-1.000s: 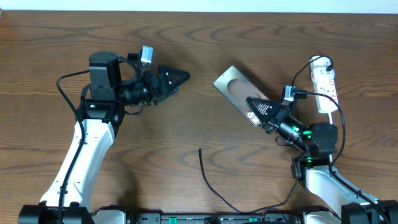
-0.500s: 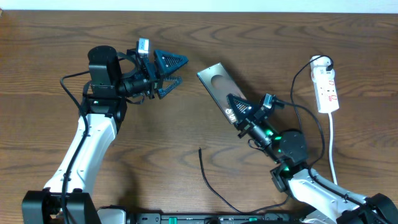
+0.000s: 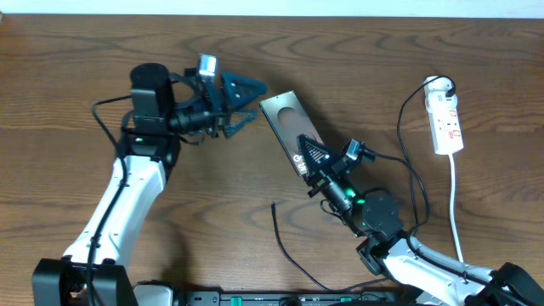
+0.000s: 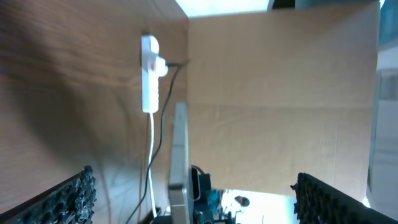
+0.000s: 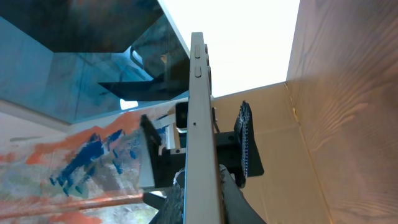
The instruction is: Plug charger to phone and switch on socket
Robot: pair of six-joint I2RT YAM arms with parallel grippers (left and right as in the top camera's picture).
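My right gripper point(image 3: 309, 161) is shut on the lower end of the silvery-grey phone point(image 3: 284, 121) and holds it up off the table, tilted up-left. In the right wrist view the phone point(image 5: 201, 112) shows edge-on between my fingers point(image 5: 202, 202). My left gripper point(image 3: 243, 100) is open just left of the phone's upper end, not touching it. In the left wrist view the phone point(image 4: 179, 146) stands edge-on between the spread fingers point(image 4: 196, 199). The black charger cable point(image 3: 286, 240) lies loose on the table at front centre, its tip point(image 3: 273, 204) pointing away. The white socket strip point(image 3: 445, 115) lies at far right.
The socket strip's white cord point(image 3: 455, 200) runs toward the front edge, and a black lead is plugged in at its far end. The strip also shows in the left wrist view point(image 4: 149, 78). A brown wooden table point(image 3: 68, 102) lies below.
My right arm has carried the phone left and away, toward the left gripper. My left gripper has shifted right, close to the phone's upper end.
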